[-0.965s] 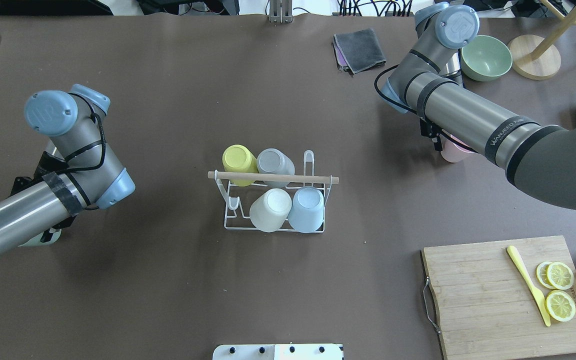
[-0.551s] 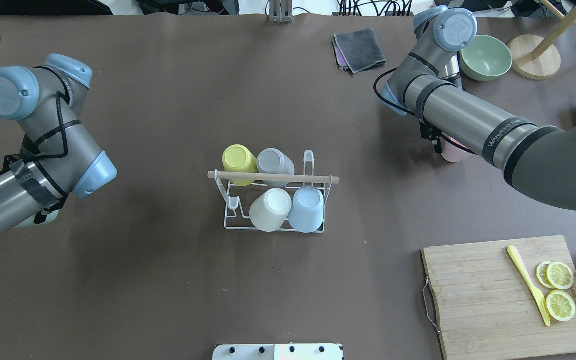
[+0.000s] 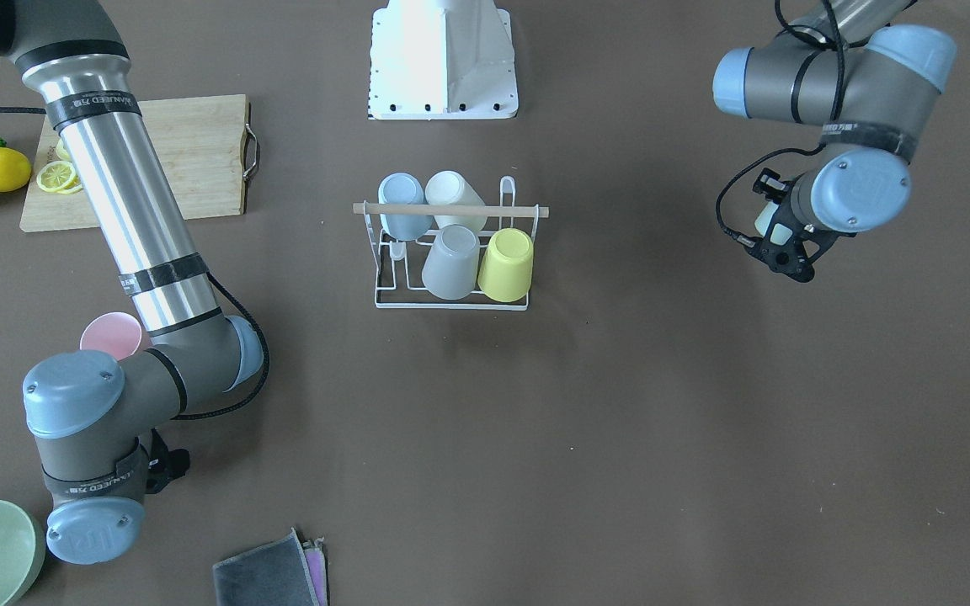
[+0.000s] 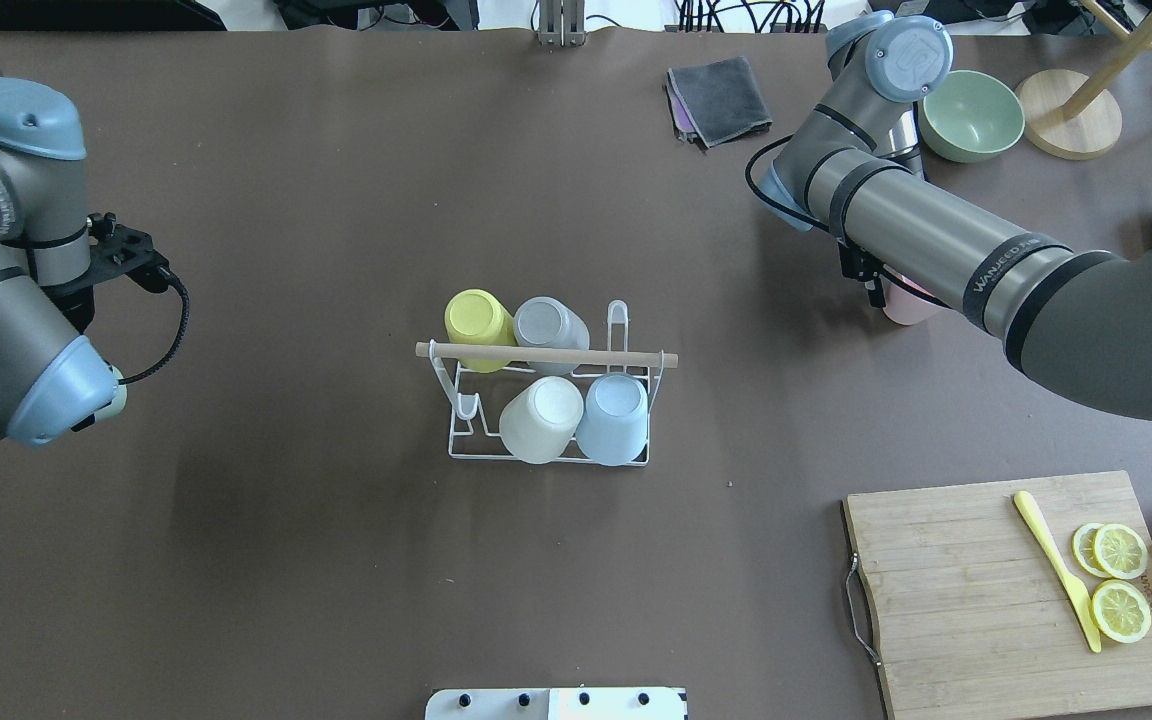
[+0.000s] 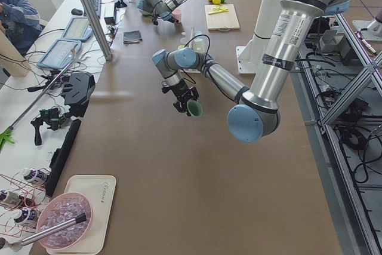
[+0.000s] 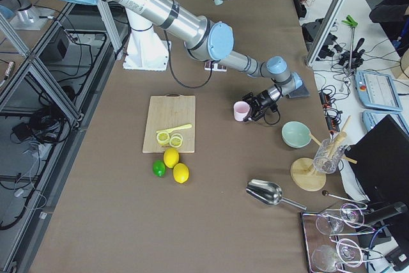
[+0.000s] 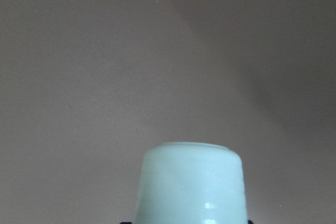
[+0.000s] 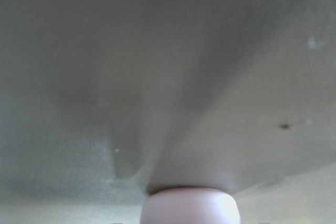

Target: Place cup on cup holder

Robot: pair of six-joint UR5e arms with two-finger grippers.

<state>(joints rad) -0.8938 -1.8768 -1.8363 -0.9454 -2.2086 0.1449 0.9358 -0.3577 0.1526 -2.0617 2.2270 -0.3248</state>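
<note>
Currently left gripper clamps mint cup, right gripper is closing around pink cup; cup holder sits between grippers, well apart.

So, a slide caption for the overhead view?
Four cups on the cup holder; each arm at another: mint cup left, pink cup right.

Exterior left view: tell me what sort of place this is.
Most likely a robotics lab, not a kitchen: robot arms mounted at a long table, metal framing beside it, and a side bench with tablets.
</note>
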